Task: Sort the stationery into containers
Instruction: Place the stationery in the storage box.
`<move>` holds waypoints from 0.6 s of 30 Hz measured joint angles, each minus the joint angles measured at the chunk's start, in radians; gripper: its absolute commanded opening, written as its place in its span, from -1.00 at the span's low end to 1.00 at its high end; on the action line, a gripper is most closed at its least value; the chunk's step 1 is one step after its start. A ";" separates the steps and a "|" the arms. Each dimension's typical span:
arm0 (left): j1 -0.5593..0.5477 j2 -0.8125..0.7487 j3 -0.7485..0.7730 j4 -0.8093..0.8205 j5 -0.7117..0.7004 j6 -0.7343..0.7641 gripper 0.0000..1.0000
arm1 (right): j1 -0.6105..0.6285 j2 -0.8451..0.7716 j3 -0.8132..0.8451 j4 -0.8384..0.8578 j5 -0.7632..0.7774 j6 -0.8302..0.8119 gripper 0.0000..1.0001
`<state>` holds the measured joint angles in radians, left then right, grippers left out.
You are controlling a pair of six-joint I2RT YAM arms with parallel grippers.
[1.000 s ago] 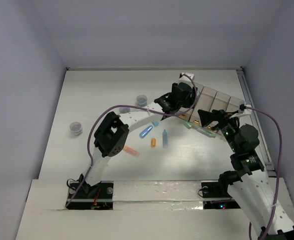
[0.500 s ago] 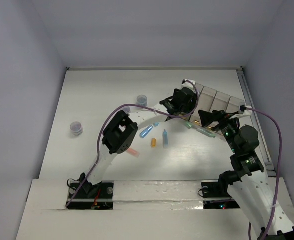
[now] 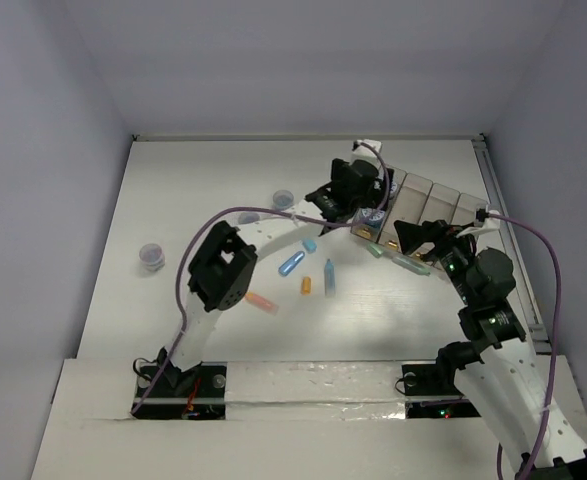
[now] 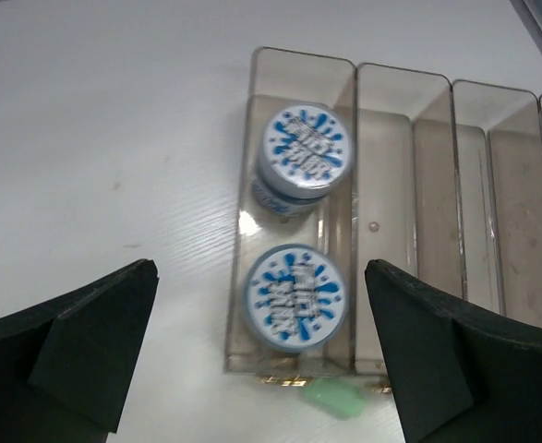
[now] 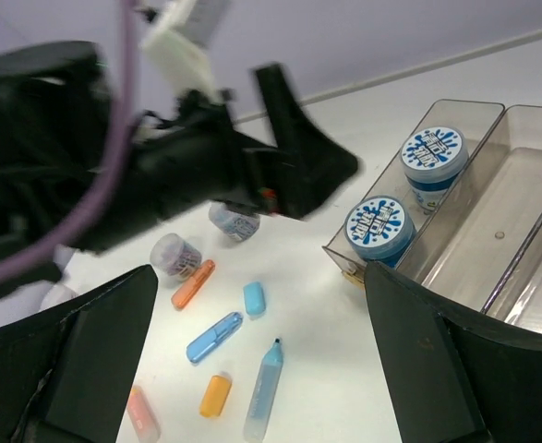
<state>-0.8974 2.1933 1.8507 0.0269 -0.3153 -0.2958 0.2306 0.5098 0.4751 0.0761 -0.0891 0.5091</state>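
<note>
The clear four-compartment organiser box (image 3: 435, 203) stands at the far right and also shows in the left wrist view (image 4: 409, 221) and the right wrist view (image 5: 520, 203). Its leftmost compartment holds two tubs with blue-and-white lids (image 4: 305, 148) (image 4: 296, 295). My left gripper (image 3: 356, 190) hovers above that compartment, open and empty (image 4: 261, 369). My right gripper (image 3: 420, 236) is open and empty (image 5: 257, 369) just in front of the box. A blue capsule (image 3: 291, 263), an orange capsule (image 3: 306, 285), a blue highlighter (image 3: 329, 277) and a pale green stick (image 3: 374, 250) lie loose on the table.
A purple tub (image 3: 152, 256) stands far left. Two more tubs (image 3: 283, 200) (image 3: 249, 218) stand left of the box. An orange-pink stick (image 3: 261, 301) and a small blue cap (image 3: 310, 245) lie mid-table. A clear-green pen (image 3: 411, 263) lies under my right gripper.
My left gripper dipped toward the box's leftmost compartment, then drew back a little. A tub now shows at that compartment's near end. The right arm has barely moved.
</note>
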 measured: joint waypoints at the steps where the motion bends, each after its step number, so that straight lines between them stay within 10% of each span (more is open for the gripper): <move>1: 0.012 -0.042 -0.042 0.003 -0.006 -0.006 0.96 | 0.000 0.001 0.000 0.000 -0.002 0.000 0.99; 18: 0.498 -1.080 -1.039 -0.171 -0.246 -0.266 0.98 | 0.000 0.094 0.001 -0.002 -0.093 -0.007 0.99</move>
<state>-0.3992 1.1133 0.8116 -0.1440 -0.5610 -0.5621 0.2306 0.6037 0.4759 0.0746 -0.1822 0.5022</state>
